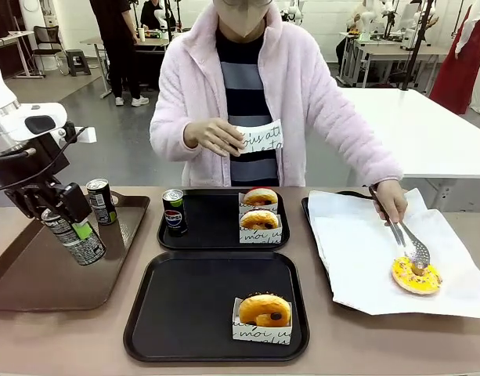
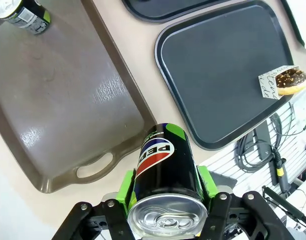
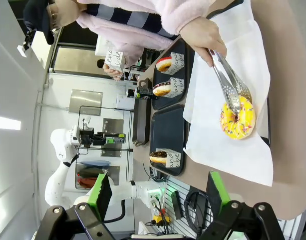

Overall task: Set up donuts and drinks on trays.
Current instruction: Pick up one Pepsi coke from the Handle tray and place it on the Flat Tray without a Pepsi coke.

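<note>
Over the long brown tray (image 1: pixel 36 274) at the table's left end, we see the left gripper (image 1: pixel 67 227) held above the tray floor, its green pads clamped on a Pepsi can (image 2: pixel 165 170), tilted with its base toward the table's middle. One dark can (image 1: pixel 101 200) stands upright at that tray's far corner, leaving most of its floor bare. The near black tray (image 1: pixel 185 313) holds a single chocolate-iced donut (image 1: pixel 265 311) in a paper sleeve at its right front corner; the rest lies open. The far black tray (image 1: pixel 216 227) carries an upright Pepsi can (image 1: pixel 175 211) at its left and two sleeved donuts (image 1: pixel 260 208) at its right, with bare floor between. On the white-paper-lined tray (image 1: pixel 357 274) at the right, the person's hand (image 1: pixel 390 200) works metal tongs (image 1: pixel 408 243) onto a yellow-iced donut (image 1: pixel 416 275); their other hand (image 1: pixel 212 135) holds an empty printed sleeve (image 1: pixel 261 137) at chest height. The right gripper (image 3: pixel 157 192) hangs beyond that tray's near edge, fingers spread wide on nothing. Brown tabletop, white tables behind.
</note>
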Robot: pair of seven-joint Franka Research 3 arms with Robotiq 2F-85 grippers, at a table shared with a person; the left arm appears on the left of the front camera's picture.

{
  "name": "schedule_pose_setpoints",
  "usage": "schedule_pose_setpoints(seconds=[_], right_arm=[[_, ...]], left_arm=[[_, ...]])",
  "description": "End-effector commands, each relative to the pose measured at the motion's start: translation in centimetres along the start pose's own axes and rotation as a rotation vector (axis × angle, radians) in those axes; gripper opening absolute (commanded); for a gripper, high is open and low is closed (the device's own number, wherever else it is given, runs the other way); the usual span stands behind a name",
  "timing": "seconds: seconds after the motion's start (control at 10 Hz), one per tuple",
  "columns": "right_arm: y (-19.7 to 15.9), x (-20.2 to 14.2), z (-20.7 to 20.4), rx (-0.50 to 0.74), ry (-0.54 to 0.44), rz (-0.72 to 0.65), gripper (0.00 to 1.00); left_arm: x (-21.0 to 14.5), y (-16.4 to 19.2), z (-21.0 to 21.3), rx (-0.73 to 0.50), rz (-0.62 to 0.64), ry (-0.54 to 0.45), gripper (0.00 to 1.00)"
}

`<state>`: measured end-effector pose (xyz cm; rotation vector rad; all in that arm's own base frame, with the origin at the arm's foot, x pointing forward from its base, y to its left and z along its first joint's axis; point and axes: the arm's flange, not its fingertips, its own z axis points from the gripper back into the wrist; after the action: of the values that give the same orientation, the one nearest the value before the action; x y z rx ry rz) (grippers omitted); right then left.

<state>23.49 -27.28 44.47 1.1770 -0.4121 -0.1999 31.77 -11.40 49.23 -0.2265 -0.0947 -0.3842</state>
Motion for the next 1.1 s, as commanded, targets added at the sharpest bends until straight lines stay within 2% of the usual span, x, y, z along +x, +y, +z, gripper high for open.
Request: schedule_pose_setpoints(seconds=[0.0, 0.1, 0.3, 0.7, 1.0], right_arm=[[-0.1, 0.0, 0.1, 0.019, -0.006, 0.017, 1.00], [-0.1, 0.0, 0.1, 0.019, -0.006, 0.017, 1.00], [-0.1, 0.0, 0.1, 0.019, -0.006, 0.017, 1.00], [-0.1, 0.0, 0.1, 0.019, -0.006, 0.017, 1.00], [-0.1, 0.0, 0.1, 0.019, -0.006, 0.017, 1.00]], left_arm=[[0.6, -0.3, 0.1, -0.038, -0.030, -0.030, 0.59], [1.6, -0.8, -0.1, -0.065, -0.056, -0.016, 0.59], [3.4, -3.4, -1.4, -0.073, -0.030, 0.012, 0.59], [7.3, -9.0, -4.7, 0.013, -0.082, 0.097, 0.59], [10.4, -11.8, -8.1, 0.050, -0.090, 0.146, 0.59]])
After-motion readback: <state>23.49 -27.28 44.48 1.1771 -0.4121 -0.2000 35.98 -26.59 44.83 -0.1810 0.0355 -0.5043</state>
